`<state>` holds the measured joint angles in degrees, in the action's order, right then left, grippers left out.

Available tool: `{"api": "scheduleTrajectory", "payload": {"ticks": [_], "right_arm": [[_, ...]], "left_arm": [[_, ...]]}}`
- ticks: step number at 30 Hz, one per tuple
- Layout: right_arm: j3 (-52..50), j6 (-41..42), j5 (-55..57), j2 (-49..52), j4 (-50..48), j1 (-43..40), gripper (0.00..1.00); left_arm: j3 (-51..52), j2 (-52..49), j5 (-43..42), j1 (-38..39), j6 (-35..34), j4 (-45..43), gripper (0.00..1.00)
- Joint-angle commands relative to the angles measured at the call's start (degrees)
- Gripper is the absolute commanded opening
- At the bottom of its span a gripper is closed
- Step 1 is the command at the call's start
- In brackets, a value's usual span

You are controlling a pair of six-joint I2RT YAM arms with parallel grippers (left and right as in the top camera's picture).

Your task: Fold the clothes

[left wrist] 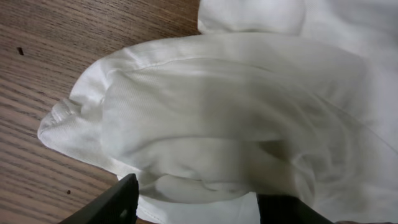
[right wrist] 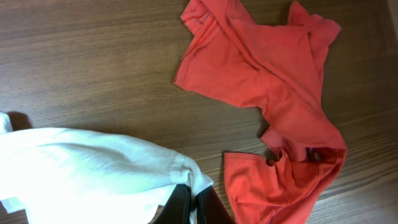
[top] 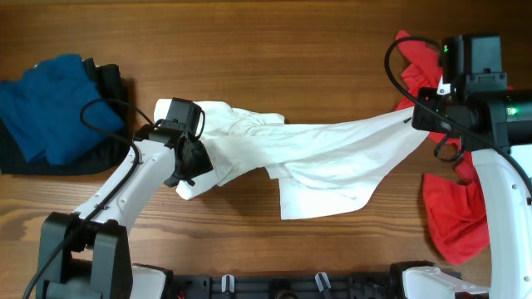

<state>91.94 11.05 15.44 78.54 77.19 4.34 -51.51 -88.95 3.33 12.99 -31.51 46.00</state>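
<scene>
Across the middle of the table (top: 274, 33), a white shirt (top: 332, 162) is stretched, rumpled and unfolded, between 2 grippers. The right gripper (right wrist: 194, 202) has its jaws together, clamped on the shirt's right edge. The left gripper (top: 189, 162) is at the shirt's left end, jaws apart around bunched cloth; whether they pinch it I cannot tell. At left, a blue garment (top: 46, 108) lies folded on a black one (top: 17, 158). At right, a red shirt (top: 449, 220) lies crumpled. It looks as if 2 are done and 2 remain.
</scene>
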Motion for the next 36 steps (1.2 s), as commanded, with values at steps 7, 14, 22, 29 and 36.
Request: {"api": "scheduleTrajectory", "payload": {"ticks": [7,14,22,29,36], "right_arm": [[0.59,0.50,-0.31,-0.11,0.04,-0.24,0.04],[0.59,0.46,-0.31,-0.11,0.04,-0.24,0.04],[0.59,0.50,-0.28,-0.11,0.04,-0.24,0.04],[0.59,0.50,-0.31,-0.11,0.00,-0.24,0.04],[0.59,0.50,-0.31,-0.11,0.00,-0.24,0.04]], "left_arm": [[0.98,-0.33,1.01,-0.35,1.31,-0.79,0.56],[4.26,-0.33,-0.07,-0.35,1.33,-2.01,0.28],[4.26,-0.07,-1.79,-0.37,1.38,-0.92,0.13],[4.24,3.56,-2.21,-0.37,2.67,2.99,0.08],[4.26,8.52,-5.55,-0.37,2.64,6.40,0.10]]}}
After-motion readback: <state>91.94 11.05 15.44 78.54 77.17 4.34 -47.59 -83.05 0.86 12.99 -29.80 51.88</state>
